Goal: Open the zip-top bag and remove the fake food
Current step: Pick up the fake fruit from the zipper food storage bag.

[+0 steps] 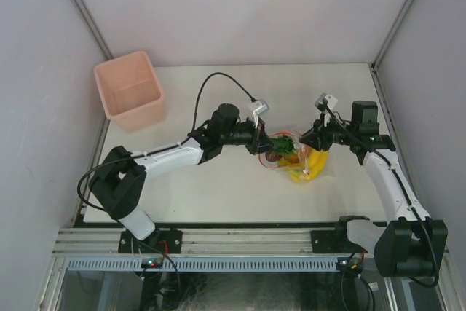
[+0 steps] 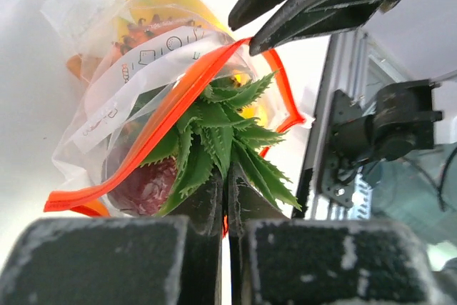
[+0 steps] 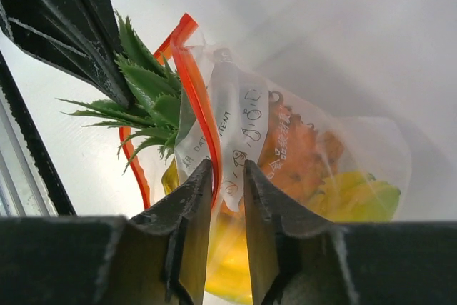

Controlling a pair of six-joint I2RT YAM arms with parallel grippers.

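Observation:
The zip-top bag (image 1: 297, 164) lies mid-table between my two grippers, its red-orange zip strip (image 2: 171, 108) gaping open. The fake food is inside: an orange pineapple (image 3: 296, 148), a yellow banana bunch (image 1: 315, 164), and a dark red piece (image 2: 146, 185). The pineapple's green leafy top (image 2: 214, 130) pokes out of the mouth. My left gripper (image 2: 227, 185) is shut on those leaves. My right gripper (image 3: 228, 171) is closing on the bag's lip, with the zip strip (image 3: 203, 105) between its fingers. The grippers face each other across the bag (image 3: 357, 141).
A pink square bin (image 1: 129, 89) stands at the table's back left corner. White walls close the table on the left, back and right. A metal rail (image 1: 240, 242) runs along the near edge by the arm bases.

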